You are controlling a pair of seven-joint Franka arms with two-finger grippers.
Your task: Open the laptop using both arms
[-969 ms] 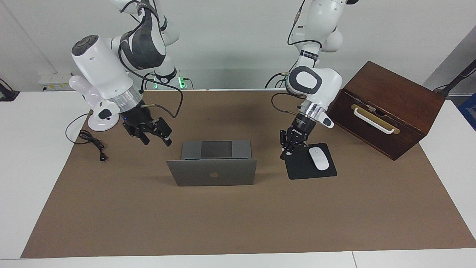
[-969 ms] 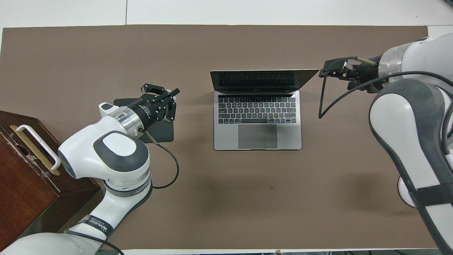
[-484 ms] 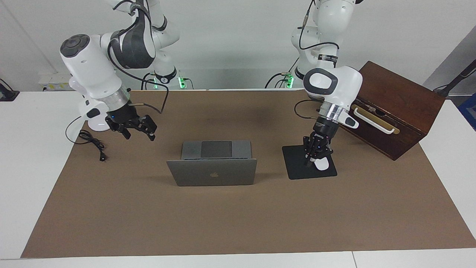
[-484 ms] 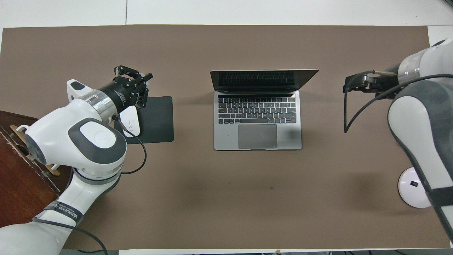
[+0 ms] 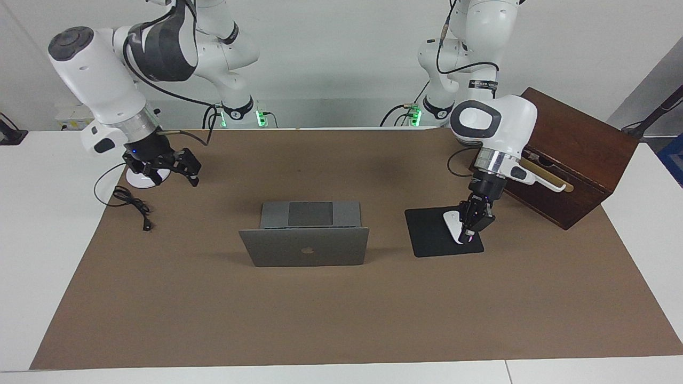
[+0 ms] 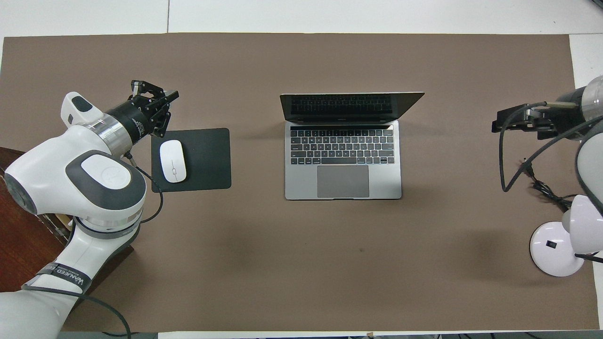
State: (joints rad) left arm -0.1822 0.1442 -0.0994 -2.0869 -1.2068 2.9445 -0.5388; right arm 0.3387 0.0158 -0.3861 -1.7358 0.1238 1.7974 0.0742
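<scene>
The silver-grey laptop [image 5: 307,246] [image 6: 343,160] stands open mid-table, its lid upright with the logo facing away from the robots and the keyboard deck showing. My left gripper [image 5: 469,234] [image 6: 169,100] is shut and holds nothing. It hangs over the edge of the black mouse pad [image 5: 427,234] [image 6: 207,157] toward the left arm's end, beside the white mouse [image 5: 451,223] [image 6: 173,161]. My right gripper [image 5: 171,176] [image 6: 501,126] is open and empty. It is raised toward the right arm's end of the table, near the lamp, well apart from the laptop.
A dark wooden box [image 5: 560,154] [image 6: 19,226] with a white handle sits at the left arm's end. The white lamp base [image 5: 140,181] [image 6: 556,249] and a black cable [image 5: 130,205] [image 6: 541,188] lie at the right arm's end. A brown mat [image 5: 341,309] covers the table.
Both grippers have swung outward, away from the laptop: the left across the mouse pad toward the box, the right toward the lamp. The laptop has stayed open and still.
</scene>
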